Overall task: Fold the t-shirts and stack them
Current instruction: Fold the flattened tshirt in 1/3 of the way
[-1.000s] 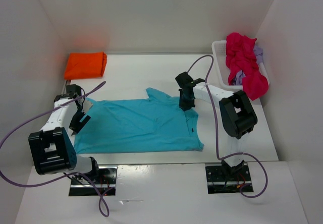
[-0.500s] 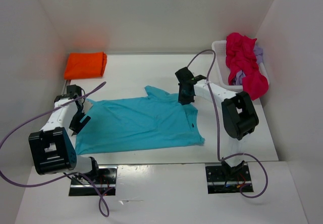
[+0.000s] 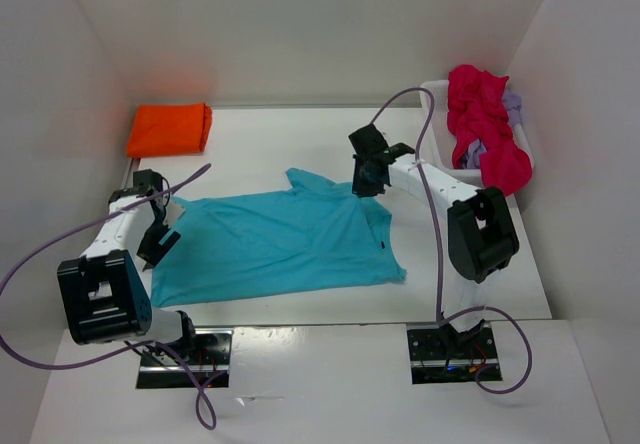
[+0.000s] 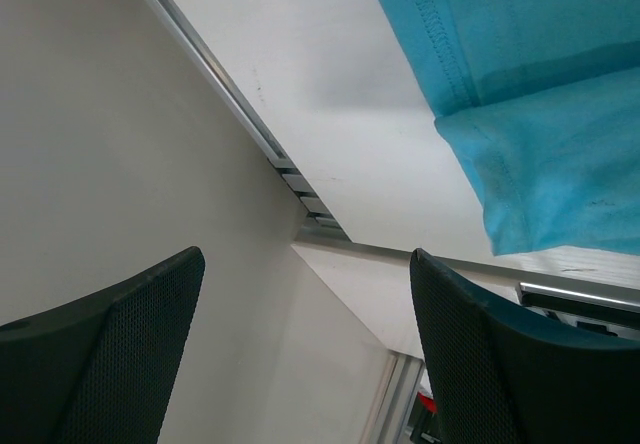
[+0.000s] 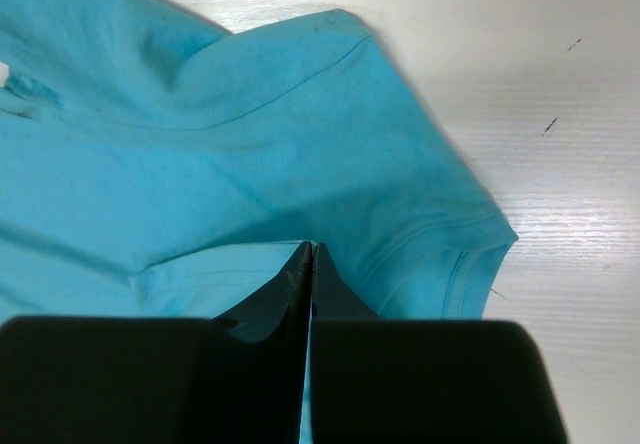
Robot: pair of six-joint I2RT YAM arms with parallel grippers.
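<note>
Currently the turquoise shirt (image 3: pixel 275 244) lies spread flat mid-table (image 3: pixel 270 144), its left edge just beside the left gripper (image 3: pixel 160 242), which gapes wide and holds nothing. The right gripper (image 3: pixel 362 186), closed tight, seems to pinch cloth near the shirt's far sleeve. The folded orange shirt (image 3: pixel 168 129) sits well apart, far left.

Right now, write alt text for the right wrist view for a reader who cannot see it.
The right arm's black fingers, shut together, pinch a raised fold of the turquoise t-shirt spread on the white table. One short sleeve lies flat to their right.
</note>
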